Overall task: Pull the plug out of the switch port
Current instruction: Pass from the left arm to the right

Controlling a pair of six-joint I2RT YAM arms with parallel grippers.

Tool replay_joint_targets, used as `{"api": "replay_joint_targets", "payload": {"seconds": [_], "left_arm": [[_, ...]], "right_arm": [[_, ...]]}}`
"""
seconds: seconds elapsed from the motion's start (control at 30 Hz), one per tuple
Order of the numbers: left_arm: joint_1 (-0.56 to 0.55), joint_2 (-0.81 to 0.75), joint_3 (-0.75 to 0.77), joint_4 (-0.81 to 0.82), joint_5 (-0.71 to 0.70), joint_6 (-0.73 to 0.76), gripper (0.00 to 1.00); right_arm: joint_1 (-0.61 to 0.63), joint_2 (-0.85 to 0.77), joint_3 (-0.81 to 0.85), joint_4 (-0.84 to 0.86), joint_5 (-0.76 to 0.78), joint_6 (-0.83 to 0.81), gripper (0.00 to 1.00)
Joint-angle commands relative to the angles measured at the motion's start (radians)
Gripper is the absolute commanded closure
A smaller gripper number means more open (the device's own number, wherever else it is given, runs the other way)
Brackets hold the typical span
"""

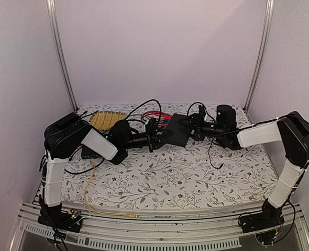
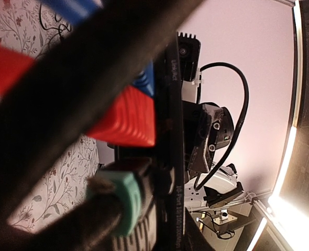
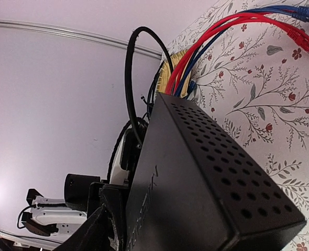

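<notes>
Floral table (image 1: 170, 178), left arm (image 1: 99, 144) and right arm (image 1: 259, 135) stretched inward to black switch (image 1: 179, 133), jaws' grip impossible to tell.

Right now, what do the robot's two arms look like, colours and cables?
The left arm and right arm match: white-wrapped straight links between bulky glossy black joint housings, black wrists, and thin black cables looping loosely alongside each.

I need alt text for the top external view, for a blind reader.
Two robot arms meet at a flat black box held above a floral table, the left gripper and the right gripper at its opposite sides. Behind it run red and blue cables.
</notes>
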Motion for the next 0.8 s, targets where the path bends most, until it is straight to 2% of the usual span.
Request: {"api": "replay_joint_targets", "payload": {"seconds": [0.0, 0.23, 0.43, 0.57, 0.67, 0.77], "left_arm": [[-0.010, -0.028, 0.047, 0.175, 0.031, 0.047, 1.00], [-0.010, -0.047, 0.016, 0.176, 0.032, 0.072, 1.00], [-0.010, -0.064, -0.017, 0.201, 0.032, 0.091, 1.00], [-0.008, -0.082, -0.059, 0.224, 0.016, 0.105, 0.99], [-0.010, -0.102, -0.090, 0.231, 0.012, 0.124, 0.87], [-0.010, -0.133, -0.123, 0.227, 0.001, 0.166, 0.61]], "right_arm": [[0.015, 0.021, 0.007, 0.067, -0.025, 0.027, 0.41], [0.024, 0.042, -0.032, 0.140, -0.038, 0.080, 0.62], [0.026, 0.077, -0.079, 0.278, -0.057, 0.150, 0.95], [0.027, 0.097, -0.104, 0.371, -0.071, 0.209, 0.98], [0.028, 0.091, -0.110, 0.390, -0.075, 0.219, 0.98], [0.029, 0.072, -0.115, 0.393, -0.072, 0.207, 0.98]]}}
